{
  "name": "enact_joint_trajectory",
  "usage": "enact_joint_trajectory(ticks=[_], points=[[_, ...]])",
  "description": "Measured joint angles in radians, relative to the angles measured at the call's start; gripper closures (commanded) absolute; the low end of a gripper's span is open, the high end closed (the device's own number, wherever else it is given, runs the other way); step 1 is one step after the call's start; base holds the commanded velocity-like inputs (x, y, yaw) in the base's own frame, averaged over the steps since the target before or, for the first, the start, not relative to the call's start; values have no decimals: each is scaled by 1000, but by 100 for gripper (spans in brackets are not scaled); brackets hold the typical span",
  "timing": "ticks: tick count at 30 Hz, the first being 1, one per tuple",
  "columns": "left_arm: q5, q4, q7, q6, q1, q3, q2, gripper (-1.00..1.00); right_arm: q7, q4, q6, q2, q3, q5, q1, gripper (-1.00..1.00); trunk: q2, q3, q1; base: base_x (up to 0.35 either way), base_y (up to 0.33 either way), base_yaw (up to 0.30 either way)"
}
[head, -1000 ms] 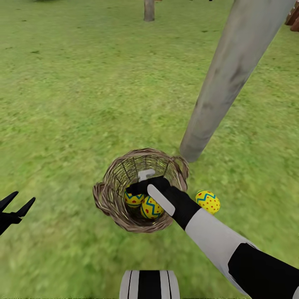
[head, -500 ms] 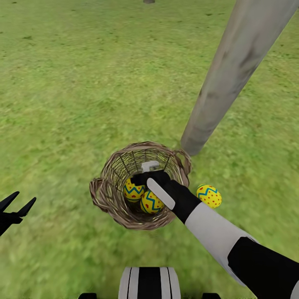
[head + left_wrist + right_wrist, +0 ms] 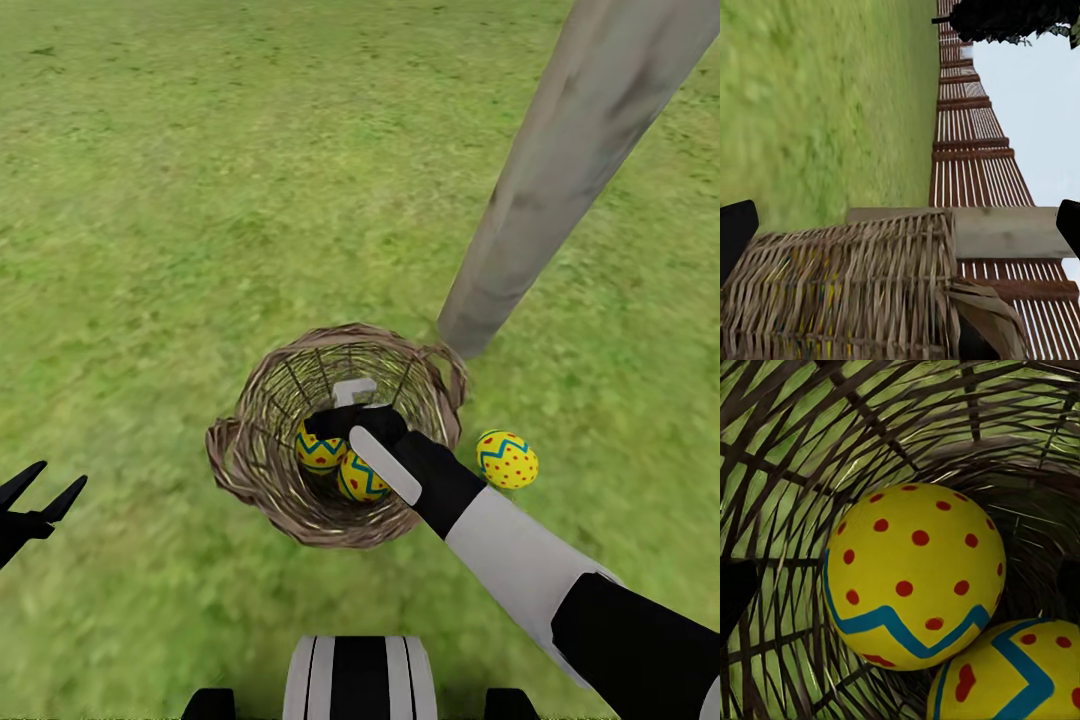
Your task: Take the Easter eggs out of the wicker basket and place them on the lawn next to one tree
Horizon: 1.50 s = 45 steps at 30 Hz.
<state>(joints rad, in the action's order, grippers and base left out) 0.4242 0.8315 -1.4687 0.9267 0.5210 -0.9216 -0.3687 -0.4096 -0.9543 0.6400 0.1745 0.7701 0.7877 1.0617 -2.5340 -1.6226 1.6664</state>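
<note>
Right hand (image 3: pixel 335 425) reaching down inside the wicker basket (image 3: pixel 255 470), fingers hidden by the wrist housing, so spread or pressed together cannot be told. Just below the hand, two Easter eggs (image 3: pixel 913 585) lying together on the basket floor, touching, one (image 3: pixel 320 452) on its left side, the other (image 3: pixel 360 480) nearer the robot. Third egg (image 3: pixel 507 459) on the lawn (image 3: pixel 180 200) outside the basket, to the right of the hand. Beyond that, the pale tree trunk (image 3: pixel 560 170) rising just past the basket rim. Left hand (image 3: pixel 35 505) well off to the left, clear of the basket, fingers spread and empty. Farther off, the slatted fence (image 3: pixel 975 150).
</note>
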Motion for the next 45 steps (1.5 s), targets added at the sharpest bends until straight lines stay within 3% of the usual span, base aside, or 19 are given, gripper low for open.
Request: enact_joint_trajectory(ticks=[12, 13, 16, 41, 45], points=[[0, 0, 0, -1, 0, 1, 0, -100, -3, 1, 2, 0, 1, 0, -1, -100, -3, -43, 5, 0, 0, 0], [0, 0, 0, -3, 0, -1, 16, -100, -4, 1, 1, 0, 1, 0, 0, -100, -3, -43, 5, 0, 0, 0], [-1, 1, 1, -4, 0, 0, 25, -100, -4, 0, 0, 0, 1, -3, 0, -100, -3, -54, 6, 0, 0, 0], [-1, 2, 1, -6, 0, 1, 29, -100, -1, -32, -4, 0, 1, -9, 5, -100, -5, -85, 10, 0, 0, 0], [-1, 2, 2, -6, 0, 1, 29, -100, -1, -33, -9, 0, 1, -63, 6, -100, -6, -93, 11, 0, 0, 0]])
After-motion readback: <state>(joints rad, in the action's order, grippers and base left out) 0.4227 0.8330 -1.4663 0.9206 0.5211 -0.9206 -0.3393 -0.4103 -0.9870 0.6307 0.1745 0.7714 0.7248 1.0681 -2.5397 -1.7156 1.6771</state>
